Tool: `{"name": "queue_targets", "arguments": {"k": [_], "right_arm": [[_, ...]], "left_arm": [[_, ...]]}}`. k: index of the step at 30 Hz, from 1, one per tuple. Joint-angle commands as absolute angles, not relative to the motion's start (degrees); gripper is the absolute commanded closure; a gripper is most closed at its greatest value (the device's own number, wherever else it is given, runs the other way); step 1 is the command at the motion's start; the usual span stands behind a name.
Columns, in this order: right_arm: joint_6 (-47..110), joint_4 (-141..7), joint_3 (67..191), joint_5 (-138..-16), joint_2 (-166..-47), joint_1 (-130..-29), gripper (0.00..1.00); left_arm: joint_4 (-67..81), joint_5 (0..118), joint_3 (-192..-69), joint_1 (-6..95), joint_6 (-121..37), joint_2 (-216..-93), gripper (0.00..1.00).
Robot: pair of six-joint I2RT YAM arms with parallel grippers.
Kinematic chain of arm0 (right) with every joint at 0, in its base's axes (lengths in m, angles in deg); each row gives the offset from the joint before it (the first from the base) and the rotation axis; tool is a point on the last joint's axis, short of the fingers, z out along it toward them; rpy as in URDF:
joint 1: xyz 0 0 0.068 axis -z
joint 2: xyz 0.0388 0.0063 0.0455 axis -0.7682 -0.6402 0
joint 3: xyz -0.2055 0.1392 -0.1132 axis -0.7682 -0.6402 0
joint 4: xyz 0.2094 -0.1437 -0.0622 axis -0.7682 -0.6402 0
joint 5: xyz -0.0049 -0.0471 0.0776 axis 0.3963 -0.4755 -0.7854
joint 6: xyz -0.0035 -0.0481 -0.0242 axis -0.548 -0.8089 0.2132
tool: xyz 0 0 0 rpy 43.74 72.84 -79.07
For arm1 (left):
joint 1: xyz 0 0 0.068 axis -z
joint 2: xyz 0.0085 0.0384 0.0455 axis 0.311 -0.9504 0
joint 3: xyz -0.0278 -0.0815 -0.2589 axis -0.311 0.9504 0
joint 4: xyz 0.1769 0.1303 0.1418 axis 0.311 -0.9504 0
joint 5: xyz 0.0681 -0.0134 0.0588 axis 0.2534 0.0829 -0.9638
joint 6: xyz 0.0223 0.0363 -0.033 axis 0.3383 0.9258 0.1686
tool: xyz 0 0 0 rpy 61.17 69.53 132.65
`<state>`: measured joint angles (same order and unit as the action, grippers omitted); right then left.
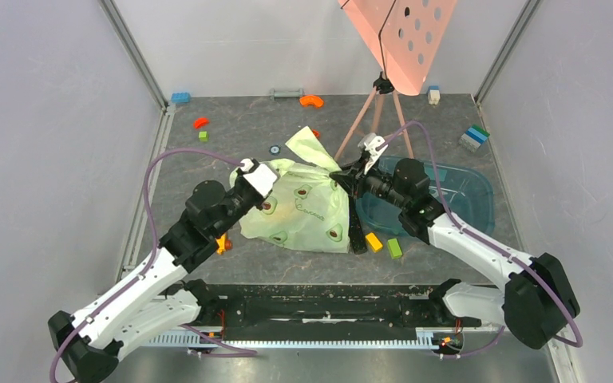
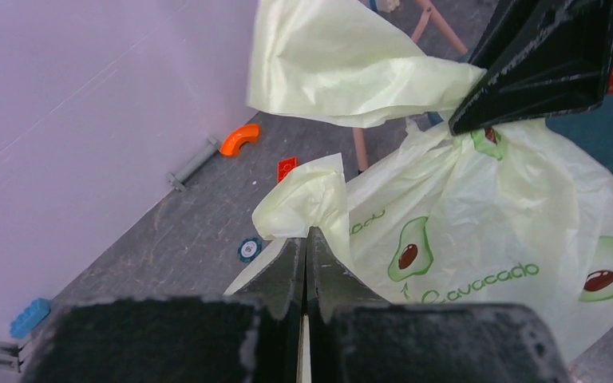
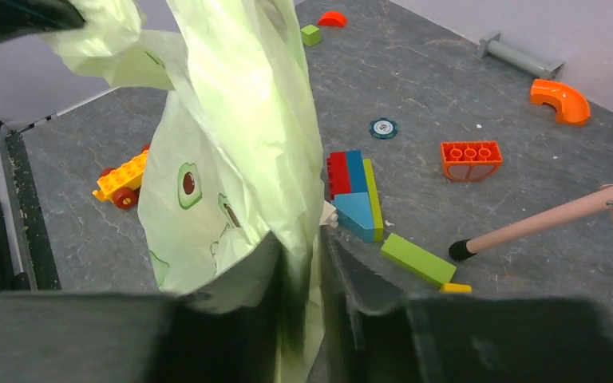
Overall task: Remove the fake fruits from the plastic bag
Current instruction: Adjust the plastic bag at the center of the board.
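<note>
Green printed word "avacado" on the plastic bag (image 2: 479, 227), beside avocado-half pictures.

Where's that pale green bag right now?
Overhead view: the bag lies centre, between the left pincer and right pincer, with the blue tray just to its right.

Pale walls (image 1: 48, 120), dark marbled tabletop (image 1: 239, 120)
</note>
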<state>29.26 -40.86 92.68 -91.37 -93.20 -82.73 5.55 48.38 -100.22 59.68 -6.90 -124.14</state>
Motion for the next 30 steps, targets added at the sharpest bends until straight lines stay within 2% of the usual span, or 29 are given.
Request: {"name": "queue_targets", "arguments": {"k": [1,4,6,9,14,16,18,22,26,30], "right_arm": [[20.1,-41.6,95.9,-91.5,-91.8,-83.5,0.66],[17.7,-40.8,97.5,-92.0,-92.6,-84.6,0.45],[16.6,-39.9,98.9,-92.1,-93.4,-85.9,0.35],[16.1,-40.1,102.3,-93.2,-95.4,-87.6,0.29],[17.1,-40.1,107.3,-93.6,-98.7,-89.4,0.28],[18.1,-40.3,109.1,-93.2,-99.8,-89.7,0.32],[19.4,-40.6,110.6,-92.7,-100.8,-89.7,0.42],[21.5,-42.3,114.8,-92.3,-103.0,-89.7,0.68],[22.9,-44.5,121.3,-88.5,-105.6,-89.8,0.91],[23.6,-48.3,132.2,-85.4,-109.8,-89.8,1.00]], "left_arm": [[7.7,47.8,-103.6,59.6,-14.8,-122.2,0.98],[7.4,48.4,-103.3,59.5,-15.6,-121.2,0.98],[7.1,48.4,-103.2,59.5,-15.5,-120.6,0.98],[6.8,48.3,-102.8,59.4,-14.9,-120.1,0.98],[6.3,47.9,-102.9,59.3,-14.7,-119.8,0.98],[6.2,47.8,-103.1,59.2,-14.8,-119.7,0.98],[6.3,47.2,-103.3,59.2,-15.0,-119.7,0.98],[6.5,39.3,-105.5,58.9,-18.8,-120.5,0.98],[2.0,33.3,-113.0,57.0,-22.4,-124.5,0.98],[-2.1,37.2,-123.3,53.2,-24.8,-129.7,0.98]]}}
